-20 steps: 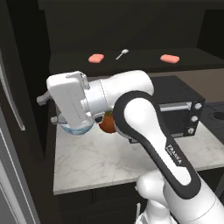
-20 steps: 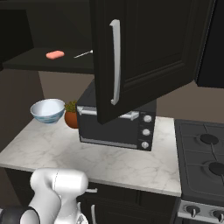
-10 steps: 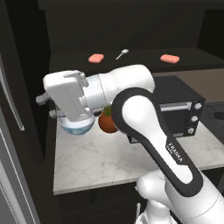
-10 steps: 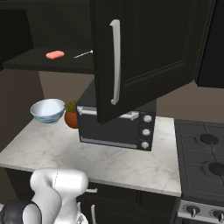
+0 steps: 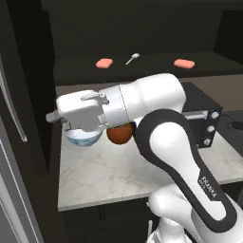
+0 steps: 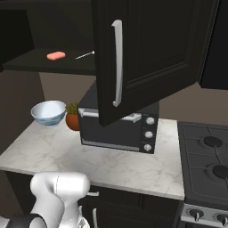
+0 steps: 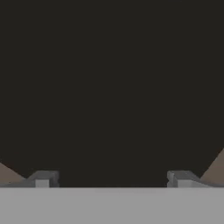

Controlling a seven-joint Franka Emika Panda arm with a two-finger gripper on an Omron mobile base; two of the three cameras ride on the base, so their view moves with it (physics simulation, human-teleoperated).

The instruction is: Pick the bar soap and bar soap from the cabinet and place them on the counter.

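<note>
Two salmon-pink bar soaps lie on the open cabinet's (image 5: 142, 28) shelf, one at the left (image 5: 104, 62) and one at the right (image 5: 184, 63). The left bar soap (image 6: 56, 55) also shows beside the open cabinet door (image 6: 147, 53). My gripper (image 5: 53, 117) hangs below the shelf at the left, in front of the bowl, over the marble counter (image 5: 109, 175). It points left at a dark surface. In the hand view the gripper (image 7: 111, 181) is open, its fingertips (image 7: 42, 179) far apart with nothing between them.
A silver spoon (image 5: 132, 58) lies between the soaps. A pale blue bowl (image 6: 48, 112) and an orange plant pot (image 6: 72, 118) stand at the counter's back left, next to a black toaster oven (image 6: 120, 133). A stove (image 6: 209, 160) is at the right.
The hand has sunk slightly and the forearm has swung a little toward the camera. Both soaps, the spoon and the bowl lie where they were.
</note>
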